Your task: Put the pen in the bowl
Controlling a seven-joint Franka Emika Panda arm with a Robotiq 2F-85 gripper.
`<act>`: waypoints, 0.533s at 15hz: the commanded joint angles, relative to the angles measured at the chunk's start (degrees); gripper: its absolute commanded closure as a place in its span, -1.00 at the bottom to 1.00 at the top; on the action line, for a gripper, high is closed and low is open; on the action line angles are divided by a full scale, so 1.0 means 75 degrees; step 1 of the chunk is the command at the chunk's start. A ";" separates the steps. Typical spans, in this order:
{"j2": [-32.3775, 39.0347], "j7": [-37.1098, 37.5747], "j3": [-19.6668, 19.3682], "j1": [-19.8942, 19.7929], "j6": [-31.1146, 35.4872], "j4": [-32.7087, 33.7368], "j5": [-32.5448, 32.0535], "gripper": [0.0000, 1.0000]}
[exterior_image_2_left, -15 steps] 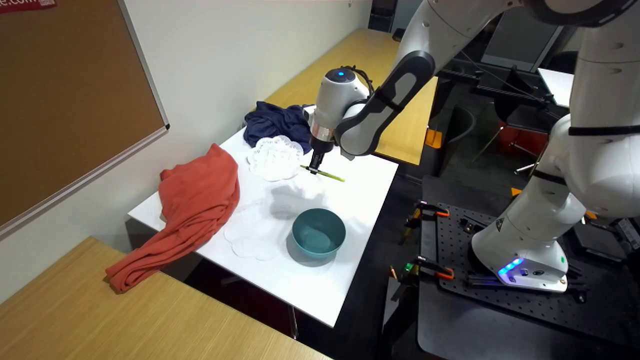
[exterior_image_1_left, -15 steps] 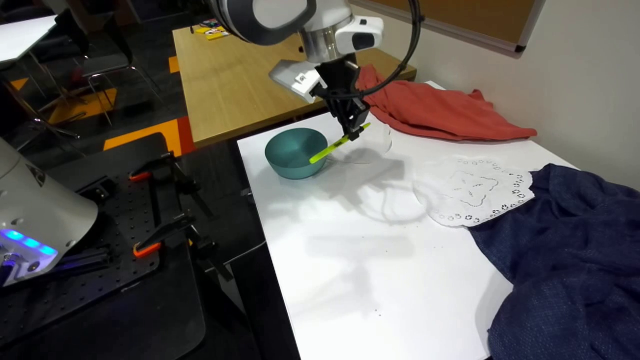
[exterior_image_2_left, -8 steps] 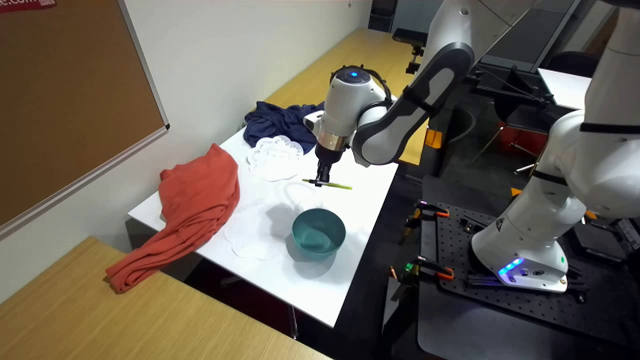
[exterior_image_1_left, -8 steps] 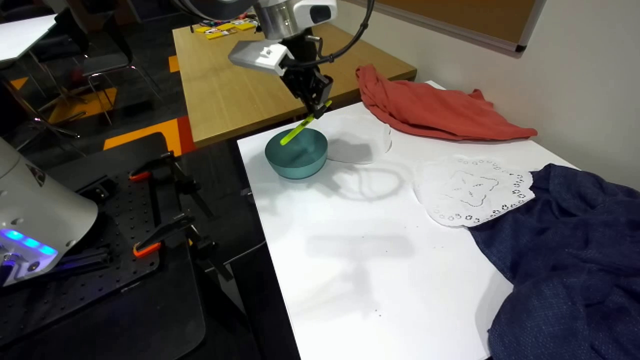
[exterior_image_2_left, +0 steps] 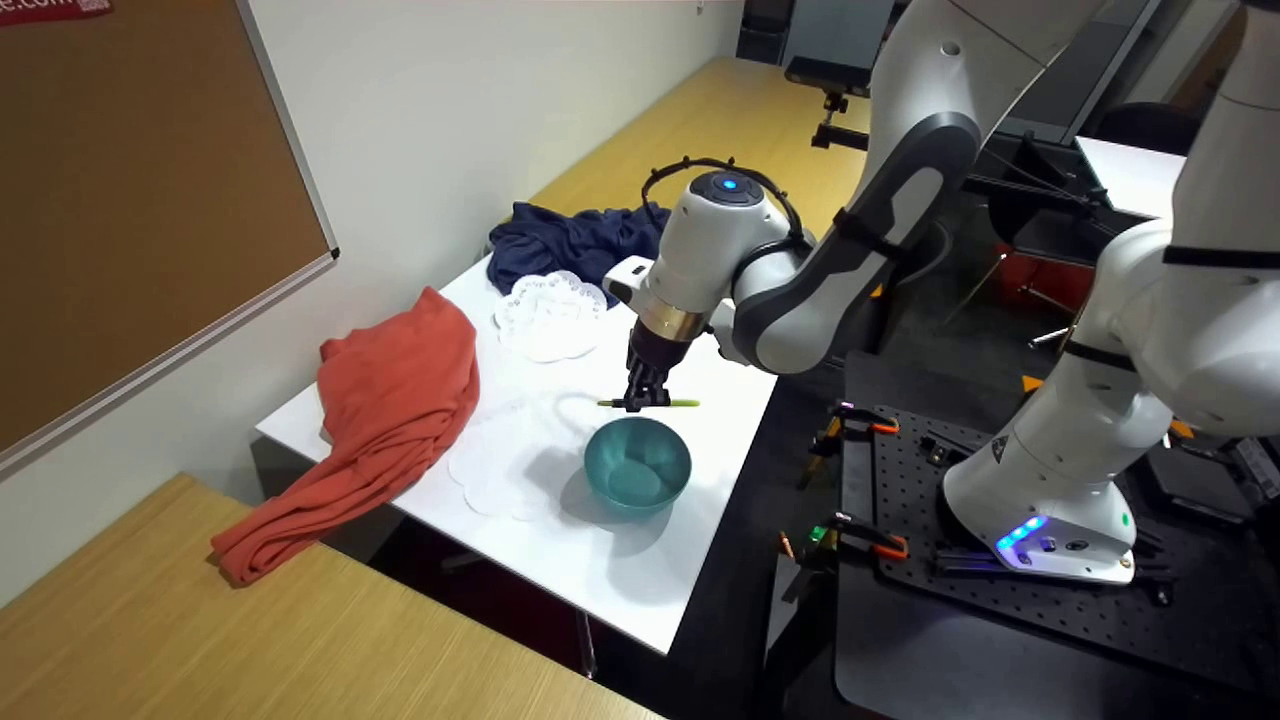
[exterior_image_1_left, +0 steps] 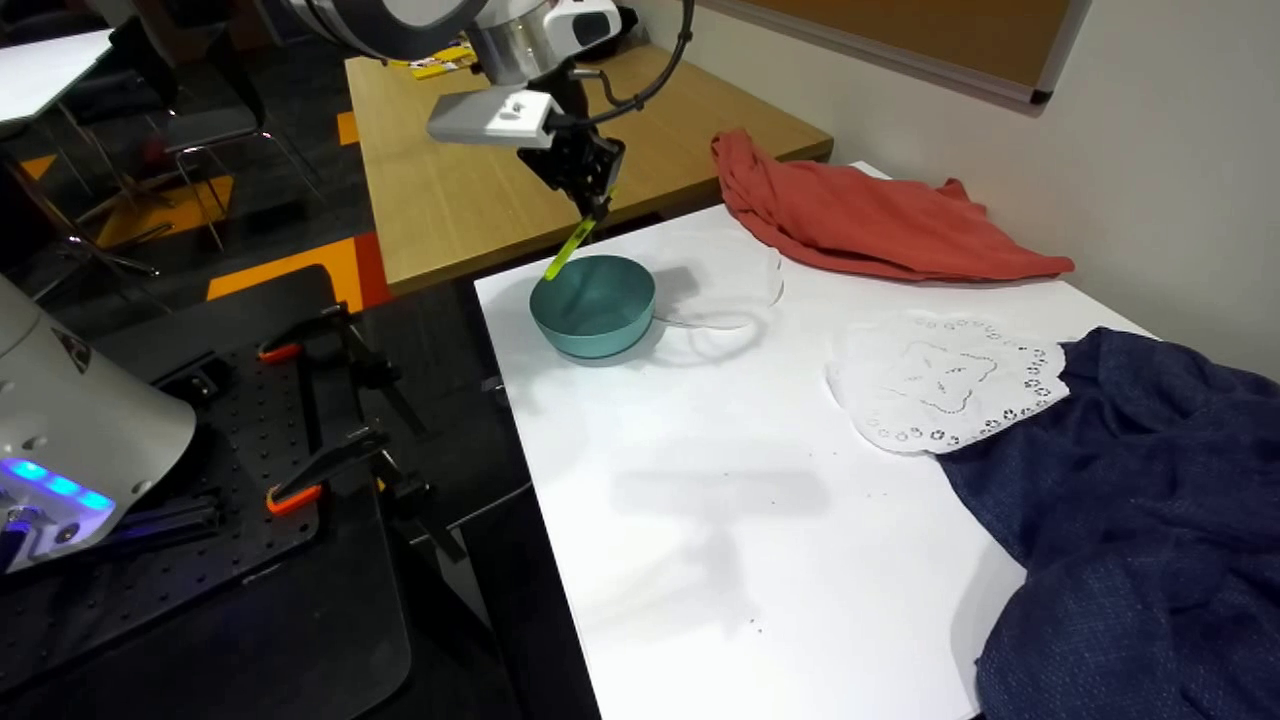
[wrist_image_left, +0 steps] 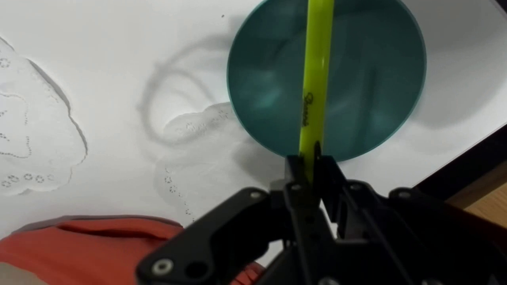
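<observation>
While the arm (exterior_image_2_left: 905, 205) hangs bent downward, its fingers (wrist_image_left: 329, 176) clamp the pen (wrist_image_left: 315, 75) above the bowl (exterior_image_1_left: 605, 340).

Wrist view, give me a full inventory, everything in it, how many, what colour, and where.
Flat-topped table: one, white, across most of the view
Smooth round bowl: one, teal, on the table, right of centre
Thin stick-shaped pen: one, yellow-green with dark lettering, crossing in front of the bowl
Scalloped lacy doilies: two, white, one at the left edge, one beside the bowl
Rumpled fabric cloth: one, red, lower left
Wooden surface: one, light brown, right edge
Dark strip: one, black, between table and wooden surface
Dark patch: one, black, top right corner, unidentifiable
Pale patch: one, beige, bottom left corner, unidentifiable
Tiny speck: one, dark, on the table, near the top edge
End effector: one, black, bottom centre, closed on the pen
</observation>
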 commanded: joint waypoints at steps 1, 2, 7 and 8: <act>0.0315 -0.0608 0.0556 -0.0389 0.0915 -0.0126 0.0067 0.93; 0.0478 -0.0757 0.0817 -0.0588 0.1062 -0.0086 0.0074 0.93; 0.1267 -0.1065 0.1806 -0.1527 0.1257 0.0186 -0.0170 0.93; 0.1393 -0.1117 0.1858 -0.1637 0.1334 0.0226 -0.0252 0.93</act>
